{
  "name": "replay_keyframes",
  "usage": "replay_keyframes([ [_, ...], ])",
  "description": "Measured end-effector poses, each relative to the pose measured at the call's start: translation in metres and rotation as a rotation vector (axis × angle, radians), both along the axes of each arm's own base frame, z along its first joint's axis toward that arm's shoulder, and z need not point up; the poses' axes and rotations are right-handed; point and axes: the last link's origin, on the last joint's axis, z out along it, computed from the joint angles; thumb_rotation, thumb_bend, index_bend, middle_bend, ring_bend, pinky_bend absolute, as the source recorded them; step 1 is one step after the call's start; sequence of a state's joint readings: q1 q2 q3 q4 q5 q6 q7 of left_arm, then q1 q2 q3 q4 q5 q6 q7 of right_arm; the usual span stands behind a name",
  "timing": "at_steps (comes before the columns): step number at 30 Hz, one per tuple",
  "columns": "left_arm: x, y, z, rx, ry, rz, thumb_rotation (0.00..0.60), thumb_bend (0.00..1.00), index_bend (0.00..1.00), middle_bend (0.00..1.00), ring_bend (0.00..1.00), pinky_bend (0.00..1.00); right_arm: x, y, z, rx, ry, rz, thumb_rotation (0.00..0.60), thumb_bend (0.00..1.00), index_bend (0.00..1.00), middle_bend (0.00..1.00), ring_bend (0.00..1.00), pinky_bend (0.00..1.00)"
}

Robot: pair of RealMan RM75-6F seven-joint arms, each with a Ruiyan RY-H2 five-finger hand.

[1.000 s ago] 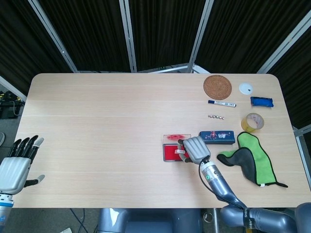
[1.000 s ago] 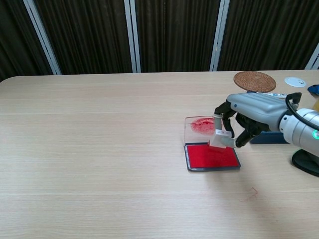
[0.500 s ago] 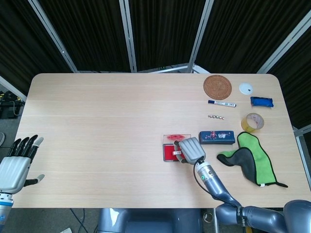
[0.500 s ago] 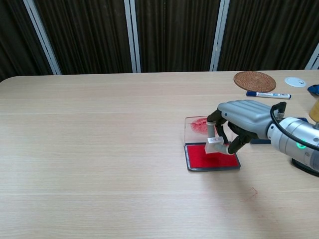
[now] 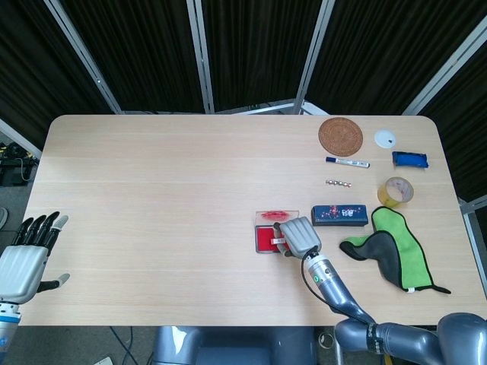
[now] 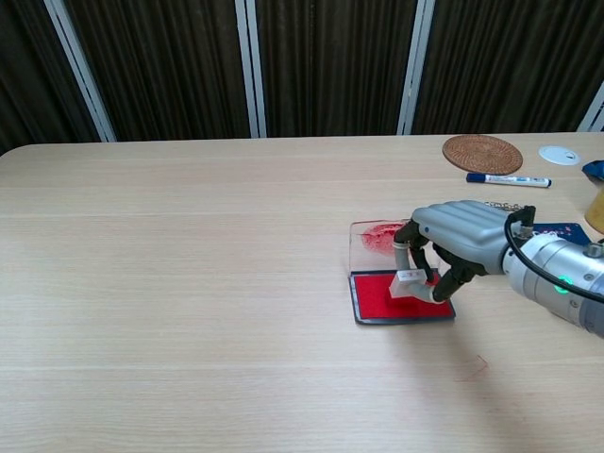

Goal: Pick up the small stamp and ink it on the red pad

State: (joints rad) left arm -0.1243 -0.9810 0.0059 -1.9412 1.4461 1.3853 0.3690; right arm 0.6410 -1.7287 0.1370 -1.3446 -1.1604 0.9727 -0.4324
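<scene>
The red ink pad (image 6: pixel 382 297) (image 5: pixel 265 240) lies open near the table's middle right, its clear lid (image 6: pixel 370 237) behind it smeared with red. My right hand (image 6: pixel 451 243) (image 5: pixel 300 236) holds the small white stamp (image 6: pixel 408 281) between thumb and fingers, and the stamp's lower end touches the red pad. In the head view the hand covers most of the stamp. My left hand (image 5: pixel 24 258) hangs off the table's front left corner, fingers apart, holding nothing.
To the right of the pad lie a dark blue case (image 5: pixel 339 215), a green and black cloth (image 5: pixel 392 248), a tape roll (image 5: pixel 396 192), a marker (image 5: pixel 347 162) (image 6: pixel 507 179), a woven coaster (image 5: pixel 340 136) (image 6: pixel 482 153), a white disc (image 5: pixel 386 138) and a blue packet (image 5: pixel 409 159).
My right hand has moved down with the stamp, bringing it from just above the pad onto the red surface. The left hand has not moved.
</scene>
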Motion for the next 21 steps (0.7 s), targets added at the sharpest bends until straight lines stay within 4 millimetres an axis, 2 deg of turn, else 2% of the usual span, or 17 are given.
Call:
replay_keyframes([
  [13,0.000,-0.001,0.000,-0.006,-0.003,0.001,0.600,0.00,0.00,0.00,0.00,0.00,-0.004,0.001,-0.003,0.000,0.015,0.006,0.600,0.39,0.56,0.61,0.85,1.00],
  [21,0.000,-0.001,0.000,-0.010,-0.001,0.003,0.600,0.00,0.00,0.00,0.00,0.00,0.001,0.001,0.008,-0.009,-0.019,0.012,0.600,0.39,0.56,0.61,0.85,1.00],
])
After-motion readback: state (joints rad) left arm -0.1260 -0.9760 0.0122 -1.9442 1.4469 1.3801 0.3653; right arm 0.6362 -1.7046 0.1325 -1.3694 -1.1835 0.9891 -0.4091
